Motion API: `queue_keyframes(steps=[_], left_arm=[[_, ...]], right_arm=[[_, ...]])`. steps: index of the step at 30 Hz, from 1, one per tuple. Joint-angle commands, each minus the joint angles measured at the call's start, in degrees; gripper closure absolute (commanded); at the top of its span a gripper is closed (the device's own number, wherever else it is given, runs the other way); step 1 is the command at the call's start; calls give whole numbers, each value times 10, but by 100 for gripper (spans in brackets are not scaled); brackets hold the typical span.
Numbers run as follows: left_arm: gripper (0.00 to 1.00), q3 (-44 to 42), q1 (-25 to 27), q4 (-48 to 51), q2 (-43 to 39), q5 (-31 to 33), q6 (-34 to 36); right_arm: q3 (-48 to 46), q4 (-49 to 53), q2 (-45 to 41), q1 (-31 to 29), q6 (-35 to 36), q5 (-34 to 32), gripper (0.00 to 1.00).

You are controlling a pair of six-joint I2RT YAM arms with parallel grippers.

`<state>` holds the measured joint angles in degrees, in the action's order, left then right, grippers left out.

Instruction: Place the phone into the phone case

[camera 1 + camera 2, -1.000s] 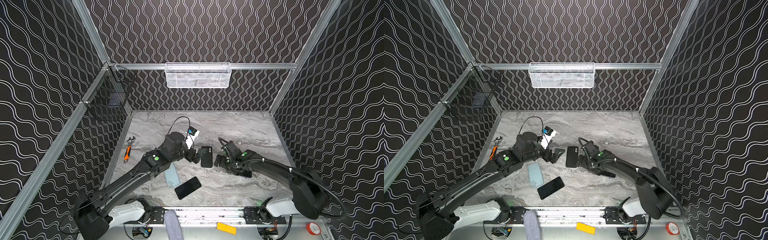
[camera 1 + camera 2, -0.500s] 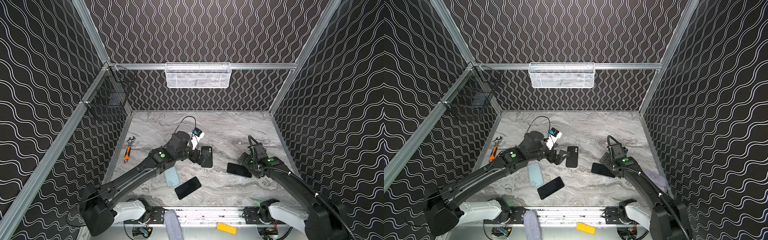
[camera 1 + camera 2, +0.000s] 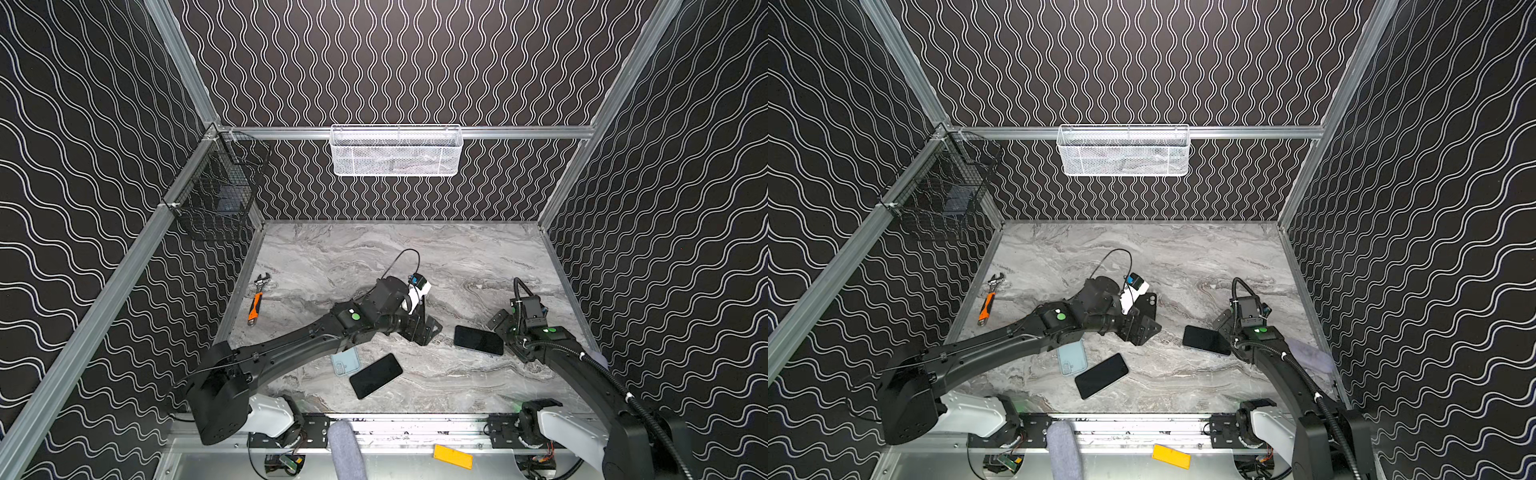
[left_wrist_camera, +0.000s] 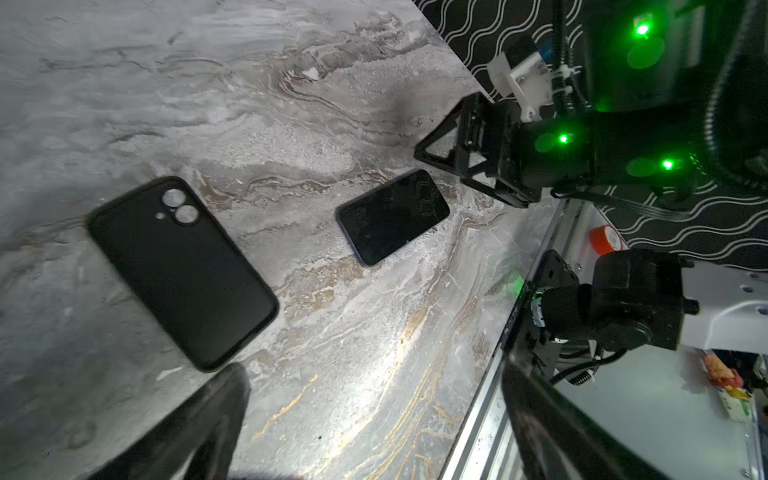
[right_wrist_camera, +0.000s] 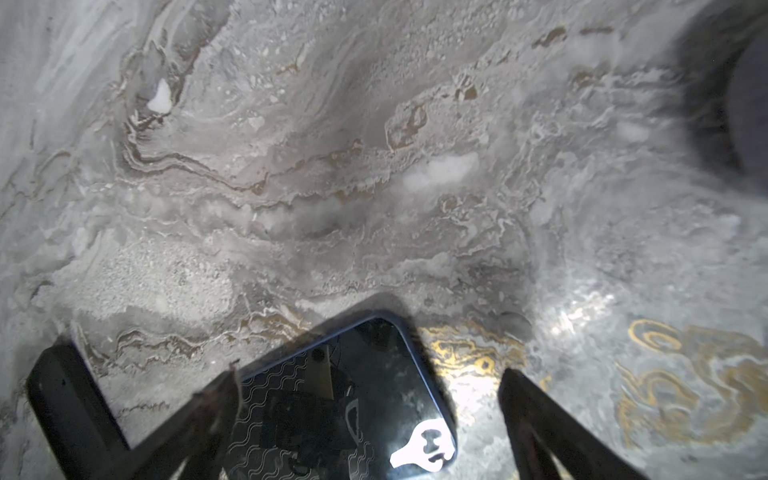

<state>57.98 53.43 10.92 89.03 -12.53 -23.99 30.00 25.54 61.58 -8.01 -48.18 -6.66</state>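
Left arm (image 3: 291, 349) runs from lower left to frame centre in both top views; left gripper (image 3: 429, 329) well above the table, aimed right, jaws wide apart. Right arm (image 3: 582, 365) rises from lower right; right gripper (image 3: 504, 332) at centre-right, aimed left, jaws spread wide.

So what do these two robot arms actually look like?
Both are matte black jointed links, left arm and right arm, with white housings at the base and a green light near the wrist. A ribbed black hose runs along the right one; a thin black cable loops above the left's white camera mount. The left gripper and right gripper each have two black open triangular-frame fingers.
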Motion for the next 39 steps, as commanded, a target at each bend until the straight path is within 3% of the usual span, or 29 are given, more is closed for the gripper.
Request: queue_keyframes(steps=[1, 17, 24, 27, 33, 39], left_arm=[[1, 0, 9, -47, 8, -8, -28], [1, -20, 9, -31, -13, 33, -34], [1, -24, 9, -24, -23, 43, -34], [1, -23, 9, -21, -27, 46, -29], [1, -18, 9, -1, -37, 48, -3], [1, 41, 9, 46, 7, 3, 70]], right_arm=[[-5, -49, 16, 2, 26, 46, 1], [-5, -171, 124, -8, 64, 198, 0], [76, -170, 206, -62, 100, 212, 0], [118, -137, 223, -76, 115, 176, 0], [134, -81, 107, -74, 105, 107, 1], [69, -22, -14, -74, 19, 108, 1]])
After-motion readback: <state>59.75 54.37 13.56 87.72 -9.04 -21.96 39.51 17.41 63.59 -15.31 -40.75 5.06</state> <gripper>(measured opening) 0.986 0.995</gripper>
